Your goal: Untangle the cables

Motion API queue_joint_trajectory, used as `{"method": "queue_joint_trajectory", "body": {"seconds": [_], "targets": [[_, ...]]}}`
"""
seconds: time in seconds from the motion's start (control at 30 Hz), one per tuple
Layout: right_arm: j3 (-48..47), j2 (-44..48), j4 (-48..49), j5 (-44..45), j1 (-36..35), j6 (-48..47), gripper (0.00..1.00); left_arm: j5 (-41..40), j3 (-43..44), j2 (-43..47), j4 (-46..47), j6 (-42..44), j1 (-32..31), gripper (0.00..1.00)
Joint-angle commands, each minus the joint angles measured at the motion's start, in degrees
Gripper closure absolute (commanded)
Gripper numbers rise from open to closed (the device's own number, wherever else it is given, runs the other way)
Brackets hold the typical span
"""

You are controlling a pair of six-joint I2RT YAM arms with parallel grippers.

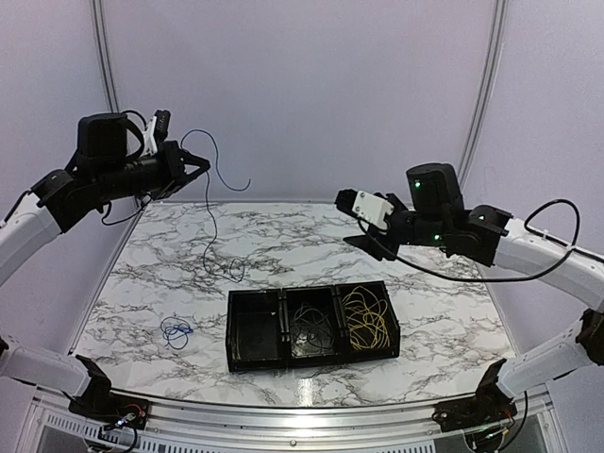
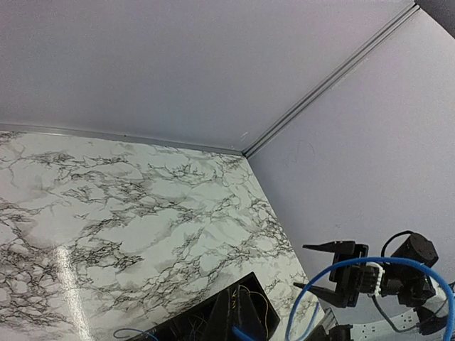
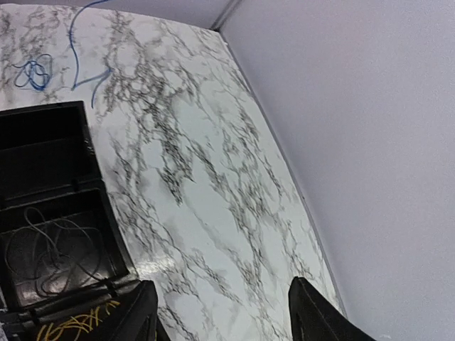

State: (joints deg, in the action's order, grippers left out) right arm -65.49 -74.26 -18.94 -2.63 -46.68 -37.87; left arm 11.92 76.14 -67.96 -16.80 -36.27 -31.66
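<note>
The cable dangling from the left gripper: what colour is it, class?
The cable is blue, clearest in the top external view.

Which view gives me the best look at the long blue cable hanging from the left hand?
Top external: the blue cable shows whole, from left hand to table. Left wrist catches one close loop; right wrist only its lower end.

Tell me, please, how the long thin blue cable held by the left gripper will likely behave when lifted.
Probably floppy: the long thin blue cable droops from the left gripper to the marble table. Likely light, being so fine.
</note>
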Motion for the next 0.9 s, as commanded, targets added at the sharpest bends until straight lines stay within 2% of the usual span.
{"method": "queue_joint_trajectory", "body": {"seconds": [0.0,0.13,0.27,0.57,0.87], "targets": [[2.3,1.7,0.1,-0.5,8.0,2.2,0.36,3.8,3.1,-2.5,3.9,-3.3,-0.7,1.0],[2.4,1.2,1.4,-2.0,14.6,5.7,0.37,4.7,4.6,-4.3,4.3,-4.9,-1.2,1.0],[3.4,1.5,2.8,-3.3,18.1,7.5,0.36,5.7,5.5,-5.6,4.5,-6.7,-2.0,1.0],[7.2,2.5,5.8,-5.7,18.9,8.2,0.36,2.5,-1.6,-6.4,4.6,-11.6,-5.3,1.0],[9.6,2.9,7.8,-7.1,18.9,8.3,0.36,-8.5,-9.7,-9.9,7.0,-9.5,-16.1,1.0]]}}
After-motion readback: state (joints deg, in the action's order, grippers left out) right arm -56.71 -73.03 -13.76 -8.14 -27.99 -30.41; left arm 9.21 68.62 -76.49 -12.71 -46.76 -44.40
